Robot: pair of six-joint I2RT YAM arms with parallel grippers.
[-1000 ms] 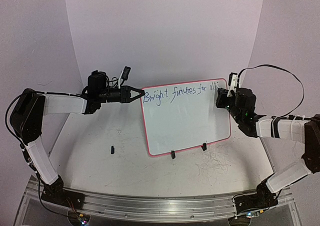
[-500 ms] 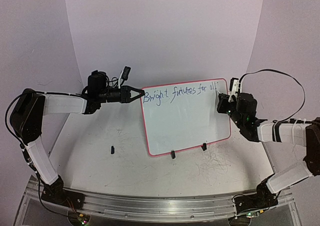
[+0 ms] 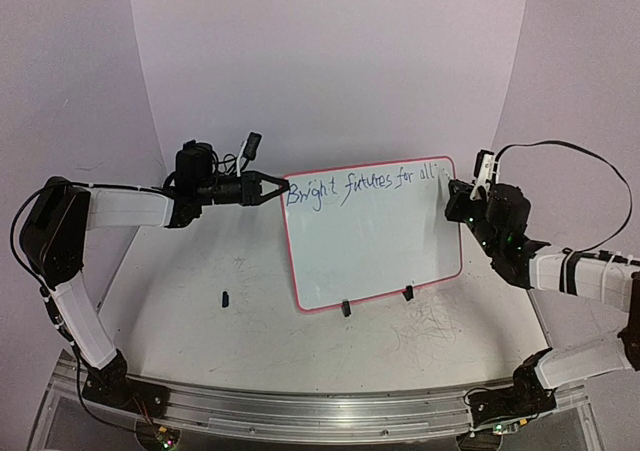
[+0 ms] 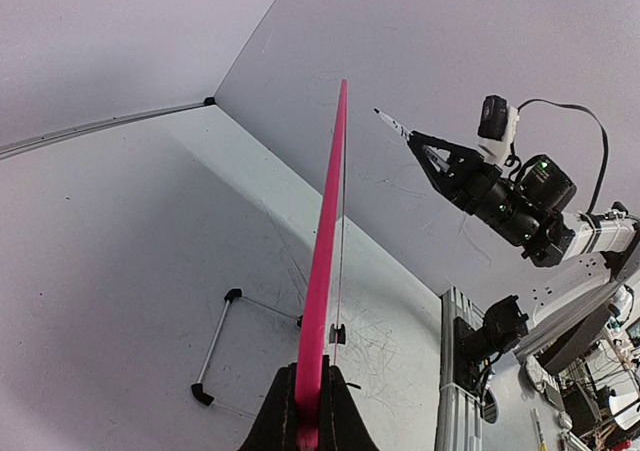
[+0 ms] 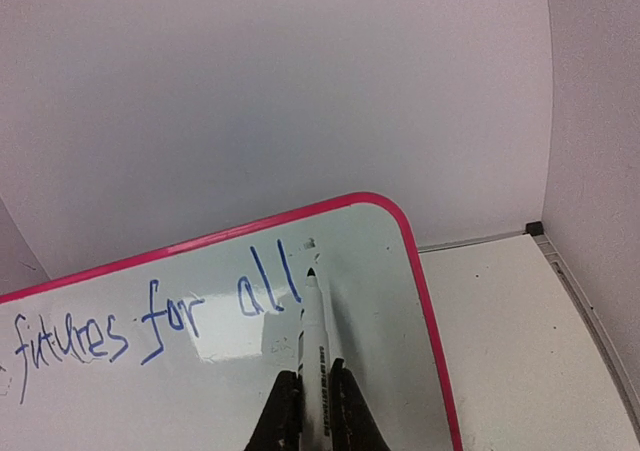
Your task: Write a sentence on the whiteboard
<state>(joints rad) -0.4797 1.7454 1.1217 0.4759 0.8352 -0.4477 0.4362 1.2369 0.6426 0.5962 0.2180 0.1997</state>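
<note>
Whiteboard with a pink rim stands propped near the middle of the tabletop, leaning on two black clip feet at its lower edge. From above, the sentence runs in thin blue handwriting along the top of the board and reads "Bright futures for all". The left gripper is clamped on the board's upper left corner. The right gripper hangs just off the board's upper right edge.

The left wrist view shows what the overhead one hides. Here the board is seen edge-on, a thin pink line rising from the left gripper, whose two fingers pinch the rim between them. A clear gap separates the board's face from the tip of the marker, which sticks out of the right gripper. On the other side of the board, a thin rod with black ends lies on the table.

The right wrist view gives the close reading. The right gripper is closed on the marker, a white barrel with a dark tip pointing at the spot just right of "all". Only "futures for all" fits in this view, with one small dark dot above the tip. Contact with the board cannot be judged from this angle.

The overhead view shows a small black piece lying alone on the table left of the board, and faint grey scribbles on the tabletop in front of it.
</note>
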